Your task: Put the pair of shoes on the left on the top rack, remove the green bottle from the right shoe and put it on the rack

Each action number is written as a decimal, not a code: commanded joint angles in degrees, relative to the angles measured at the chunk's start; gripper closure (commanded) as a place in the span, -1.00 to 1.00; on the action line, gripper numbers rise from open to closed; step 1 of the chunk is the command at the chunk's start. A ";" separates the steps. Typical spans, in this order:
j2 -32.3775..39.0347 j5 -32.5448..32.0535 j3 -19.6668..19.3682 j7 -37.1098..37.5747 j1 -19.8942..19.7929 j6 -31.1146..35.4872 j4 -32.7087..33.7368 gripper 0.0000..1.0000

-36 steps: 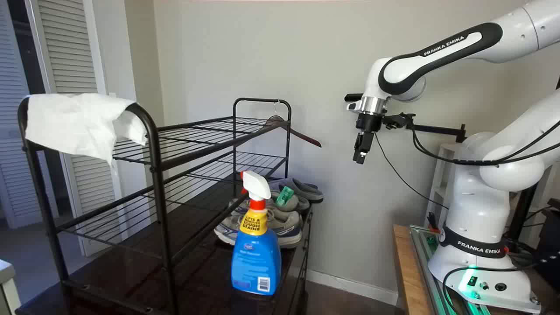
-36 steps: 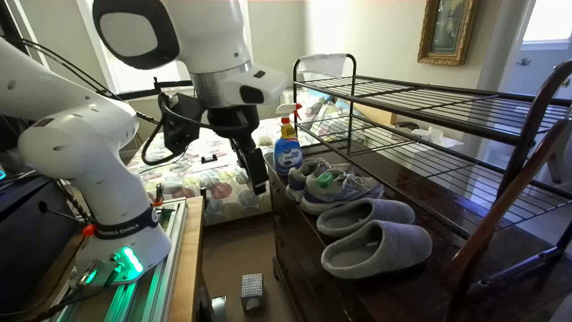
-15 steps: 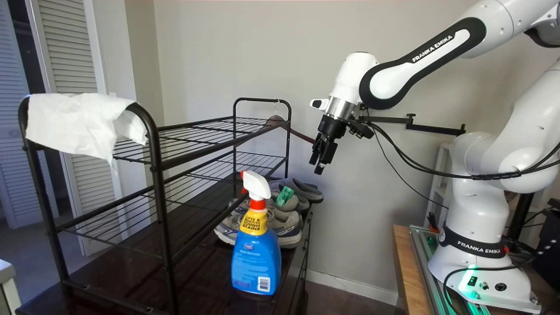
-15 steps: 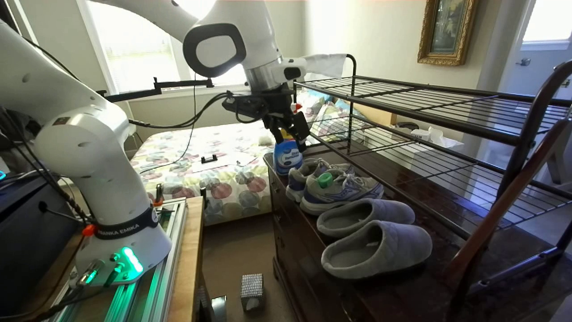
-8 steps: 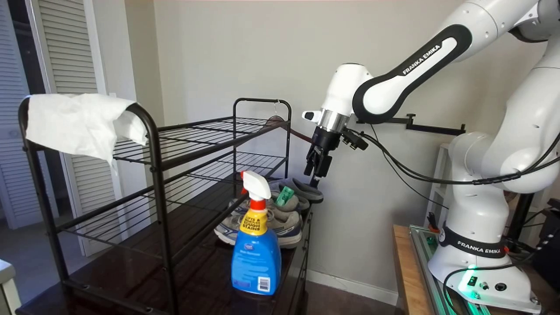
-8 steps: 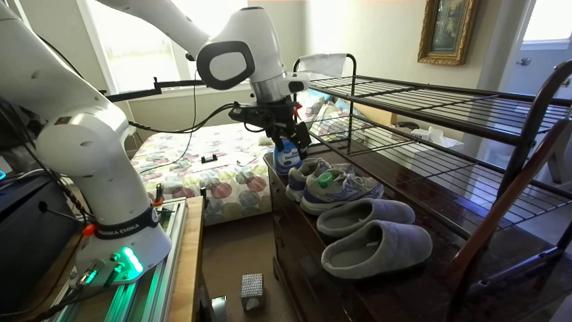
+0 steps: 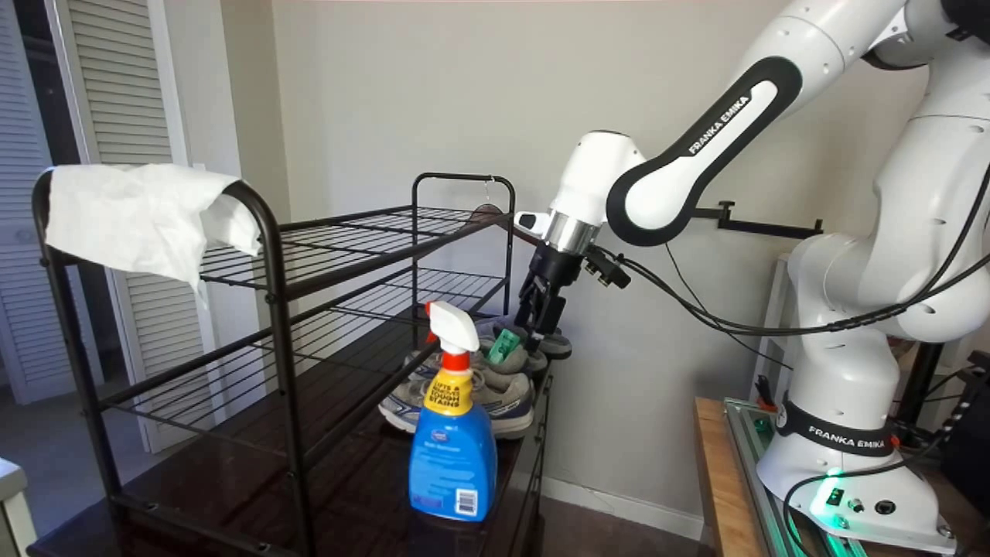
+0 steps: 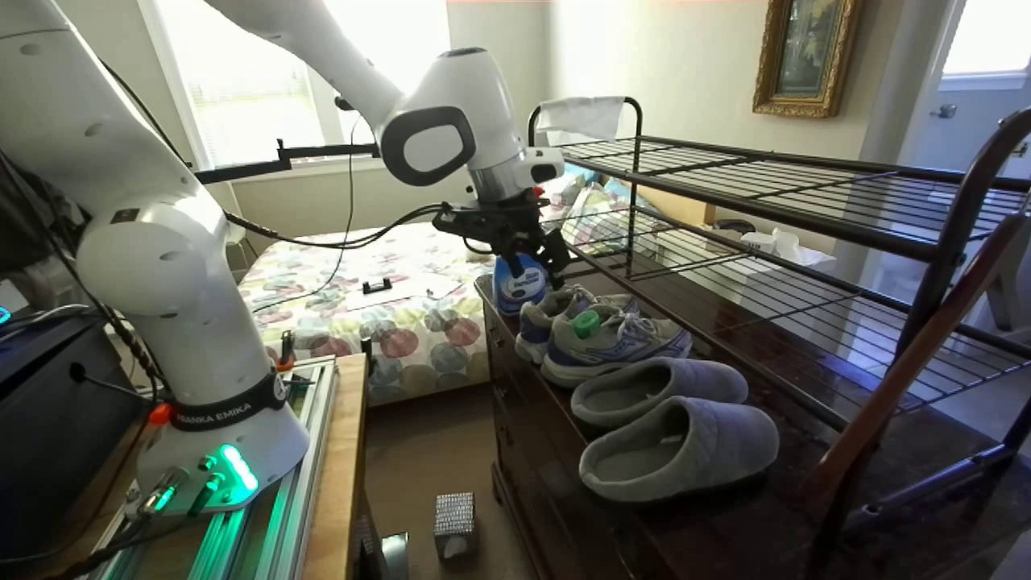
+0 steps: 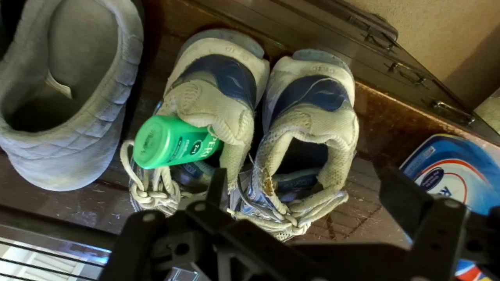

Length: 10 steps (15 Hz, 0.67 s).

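Observation:
A pair of grey-white running shoes stands side by side on the dark dresser top. In the wrist view, one shoe (image 9: 213,97) holds a green bottle (image 9: 172,142) tilted in its opening; the other shoe (image 9: 312,97) has an empty opening. The green bottle shows in both exterior views (image 7: 503,346) (image 8: 586,325). My gripper (image 9: 302,179) is open and empty, its fingers spread either side of the bottle-free shoe, above it. It also shows in both exterior views (image 7: 532,333) (image 8: 538,278), over the shoes' heel side. The top rack (image 7: 348,255) (image 8: 765,177) is above the dresser.
A blue spray bottle (image 7: 452,456) stands close beside the shoes and near a finger. Grey slippers (image 8: 685,447) sit on the shoes' other side. The lower wire shelf (image 8: 725,258) is behind the shoes. A wooden hanger (image 8: 910,354) hangs on the rack end; white cloth (image 7: 139,216) drapes the opposite end.
My gripper has swung from near the robot's base toward the rack, turned, and come down over the shoes. Its spread fingers now show. The shoes and bottle have not moved.

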 commanded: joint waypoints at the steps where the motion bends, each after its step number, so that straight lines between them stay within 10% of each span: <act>1: 9.24 0.87 1.43 -0.08 -0.29 5.76 4.50 -1.00; 10: 20.62 -0.66 6.26 2.90 -6.59 6.03 10.66 -1.00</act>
